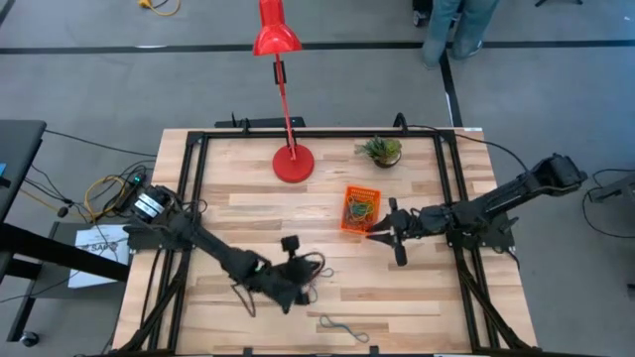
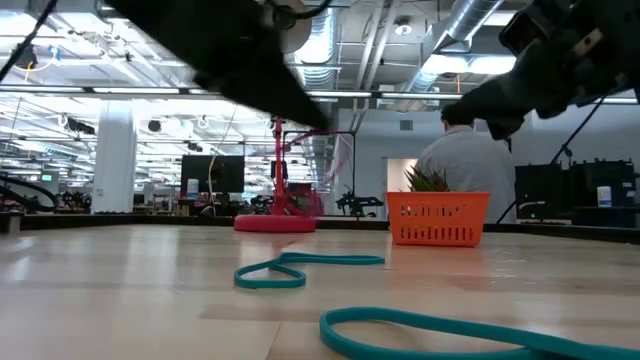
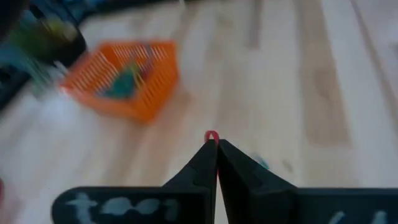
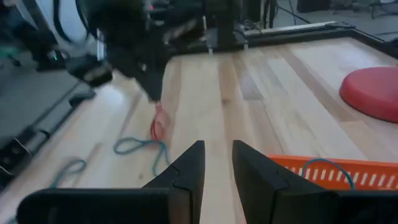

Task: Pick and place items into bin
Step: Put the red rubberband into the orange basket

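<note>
My left gripper (image 1: 301, 291) is at the table's near middle, shut on a red band (image 4: 158, 124); the right wrist view shows it above the table (image 4: 149, 81). My right gripper (image 4: 217, 155) is open and empty, just beside the near right corner of the orange bin (image 1: 360, 210), over its rim (image 4: 323, 169). The bin holds several coloured bands. Teal bands lie flat on the table: one below the left gripper (image 4: 140, 148), one near the front edge (image 1: 342, 327), and both show in the low view (image 2: 300, 270). My left gripper pinches the red band between its two shut fingertips; only a small bit of the band (image 3: 211, 135) shows past the tips. The fingers slant down from the table's left. The band hangs slack below them (image 4: 158, 124); whether its lower end touches the table, I cannot tell.
A red lamp stands at the back, its round base (image 1: 293, 164) to the left of the bin. A small potted plant (image 1: 382, 151) stands behind the bin. A black frame (image 1: 193, 198) runs along the table's sides. A person (image 2: 470, 170) is beyond the far edge.
</note>
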